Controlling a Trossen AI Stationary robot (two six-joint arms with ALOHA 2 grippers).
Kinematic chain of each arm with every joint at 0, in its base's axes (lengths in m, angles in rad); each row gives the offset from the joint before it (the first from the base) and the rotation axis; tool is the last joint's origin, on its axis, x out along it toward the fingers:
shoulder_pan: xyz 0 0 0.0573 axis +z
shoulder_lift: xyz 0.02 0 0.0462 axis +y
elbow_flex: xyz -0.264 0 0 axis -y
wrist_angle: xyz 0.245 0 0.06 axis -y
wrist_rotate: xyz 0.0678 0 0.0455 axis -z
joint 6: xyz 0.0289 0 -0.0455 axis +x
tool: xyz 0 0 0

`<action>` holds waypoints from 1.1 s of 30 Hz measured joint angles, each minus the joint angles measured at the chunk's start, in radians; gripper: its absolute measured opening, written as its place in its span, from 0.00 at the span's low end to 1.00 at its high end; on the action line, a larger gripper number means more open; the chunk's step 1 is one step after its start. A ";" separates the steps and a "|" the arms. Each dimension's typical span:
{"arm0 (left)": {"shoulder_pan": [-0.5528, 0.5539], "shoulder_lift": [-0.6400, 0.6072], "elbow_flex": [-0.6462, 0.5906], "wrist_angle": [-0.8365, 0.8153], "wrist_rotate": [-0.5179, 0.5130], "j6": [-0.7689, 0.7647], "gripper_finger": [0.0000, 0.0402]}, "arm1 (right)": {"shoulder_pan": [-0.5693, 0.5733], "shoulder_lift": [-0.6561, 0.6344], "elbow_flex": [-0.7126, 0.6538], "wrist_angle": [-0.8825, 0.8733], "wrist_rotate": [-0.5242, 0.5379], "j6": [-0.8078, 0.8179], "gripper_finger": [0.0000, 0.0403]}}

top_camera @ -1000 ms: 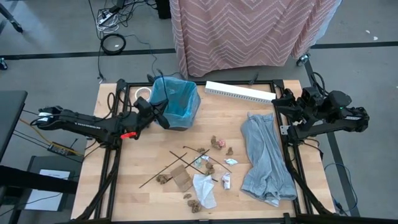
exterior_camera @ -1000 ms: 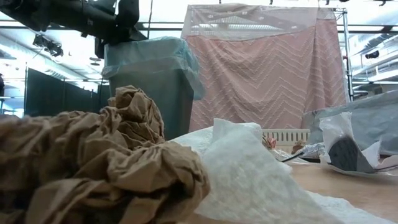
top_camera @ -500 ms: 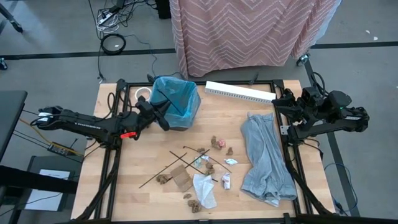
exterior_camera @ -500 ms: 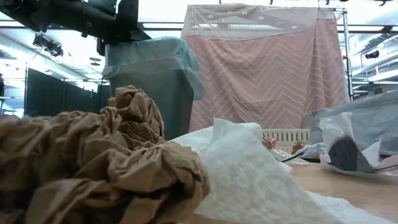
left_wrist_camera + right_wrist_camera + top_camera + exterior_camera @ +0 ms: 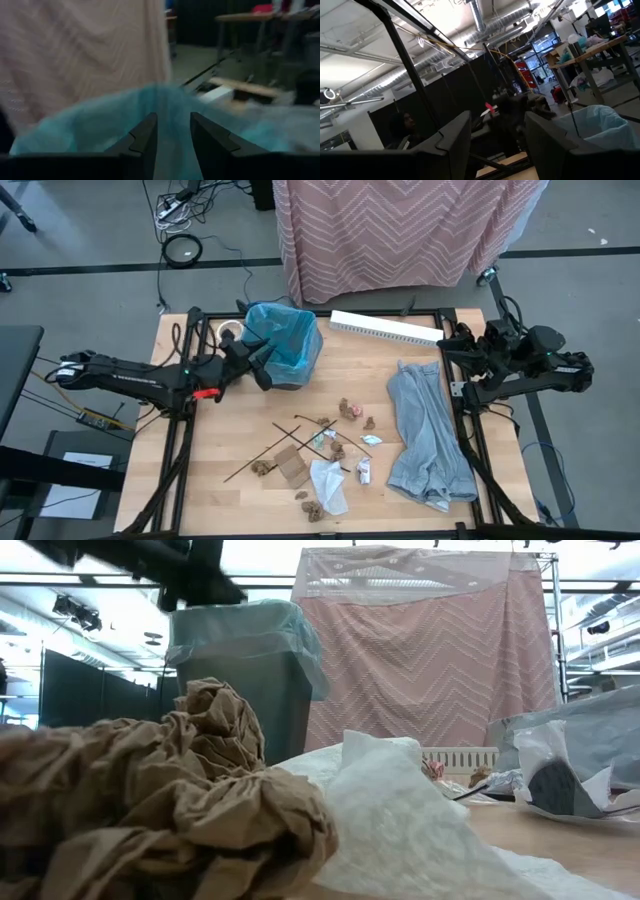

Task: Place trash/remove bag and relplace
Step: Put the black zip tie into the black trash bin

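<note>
- Blue-lined bin [image 5: 284,343] upright at table's far edge, mouth clear for loading.
- Left gripper [image 5: 258,366] at bin rim, fingers apart, nothing clamped, thin dark stick just released.
- Right gripper [image 5: 447,348] parked aside, fingers apart, empty.
- Trash [image 5: 320,450] scattered mid-table, unpicked.

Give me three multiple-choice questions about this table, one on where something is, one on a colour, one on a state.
1. Where does the bin stand?
A. far side of the table, towards its left
B. near right corner
C. on the floor

2. What colour is the bag lining the bin?
A. black
B. light blue
C. red

3. Where is the trash?
A. all inside the bin
B. scattered on the tabletop
C. held by the right gripper

Answers: 1 A, the high view shows the bin by the far edge, left of centre. 2 B, its liner is pale blue. 3 B, scraps, paper and sticks lie across the wood.
</note>
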 joint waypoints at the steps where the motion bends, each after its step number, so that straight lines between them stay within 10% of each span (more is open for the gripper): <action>1: -0.004 -0.001 0.047 -0.048 0.032 0.001 0.31 | 0.000 0.000 0.000 0.000 0.000 0.000 0.44; 13: -0.216 0.174 0.563 -0.921 0.609 -0.412 0.30 | 0.000 0.000 0.000 -0.014 0.000 -0.042 0.43; 20: -0.360 0.314 0.451 -0.931 0.442 -0.684 0.30 | 0.000 0.000 0.000 -0.015 0.000 -0.053 0.44; 33: -0.376 0.562 0.294 -0.633 0.412 -0.662 0.30 | 0.001 0.000 0.000 -0.021 -0.016 -0.051 0.43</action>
